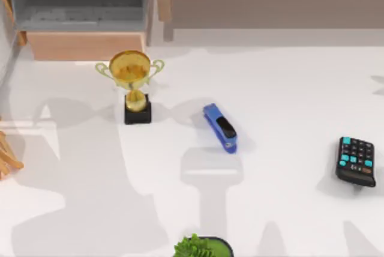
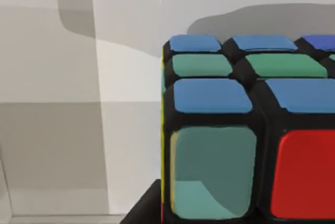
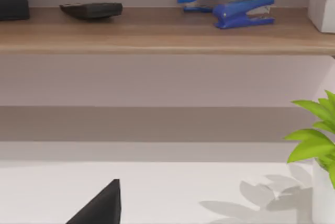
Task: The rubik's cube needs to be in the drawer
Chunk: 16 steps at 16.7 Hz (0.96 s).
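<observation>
Rubik's cube (image 2: 246, 130) close up against left wrist camera, over white table (image 1: 282, 89); grip state: cannot tell. Drawer (image 1: 84, 14) pulled open, far left, grey inside. Trophy (image 1: 133, 86) just near of drawer; stapler (image 1: 220, 128) centre; calculator (image 1: 356, 161) right.

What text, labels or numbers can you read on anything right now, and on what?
No readable text anywhere.
Calculator: key markings too small to read.
Trophy: no inscription on its black base.
Stapler: no brand visible.
Cube: plain coloured squares, no logo.
Drawer: front panel blank.
Staplers on the shelf in the right wrist view: no labels.
</observation>
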Available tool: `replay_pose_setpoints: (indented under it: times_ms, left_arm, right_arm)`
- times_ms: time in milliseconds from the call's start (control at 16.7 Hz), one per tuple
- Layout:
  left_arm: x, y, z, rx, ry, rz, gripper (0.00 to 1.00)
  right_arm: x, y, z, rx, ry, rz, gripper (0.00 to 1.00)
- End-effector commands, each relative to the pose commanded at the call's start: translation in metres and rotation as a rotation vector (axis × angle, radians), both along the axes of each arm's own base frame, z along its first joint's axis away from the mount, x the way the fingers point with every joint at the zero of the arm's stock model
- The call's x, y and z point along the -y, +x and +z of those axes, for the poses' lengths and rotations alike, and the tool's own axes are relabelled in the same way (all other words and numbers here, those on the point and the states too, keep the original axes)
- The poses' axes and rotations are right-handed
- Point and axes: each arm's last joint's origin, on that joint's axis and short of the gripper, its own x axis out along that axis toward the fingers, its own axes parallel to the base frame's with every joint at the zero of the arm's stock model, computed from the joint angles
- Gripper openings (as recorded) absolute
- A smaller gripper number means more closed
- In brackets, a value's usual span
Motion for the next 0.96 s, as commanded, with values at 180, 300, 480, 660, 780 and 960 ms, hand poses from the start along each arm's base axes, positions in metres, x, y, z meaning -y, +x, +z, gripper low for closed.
replay_pose_setpoints:
  times_ms: [180,300,480,660,780,960]
  left_arm:
    - [0.0000,0.0000,0.0000,0.000,0.000,0.000,0.45]
    - [0.0000,0.0000,0.0000,0.000,0.000,0.000,0.60]
    - [0.0000,0.0000,0.0000,0.000,0.000,0.000,0.83]
    - [0.0000,0.0000,0.0000,0.000,0.000,0.000,1.00]
    - [0.0000,0.0000,0.0000,0.000,0.000,0.000,1.00]
    - [0.0000,0.0000,0.0000,0.000,0.000,0.000,1.00]
  right_arm:
    - [0.0000,0.0000,0.0000,0.000,0.000,0.000,1.00]
    - [0.0000,0.0000,0.0000,0.000,0.000,0.000,1.00]
    - [0.0000,0.0000,0.0000,0.000,0.000,0.000,1.00]
    - [0.0000,0.0000,0.0000,0.000,0.000,0.000,1.00]
    - [0.0000,0.0000,0.0000,0.000,0.000,0.000,1.00]
    - [0.0000,0.0000,0.0000,0.000,0.000,0.000,1.00]
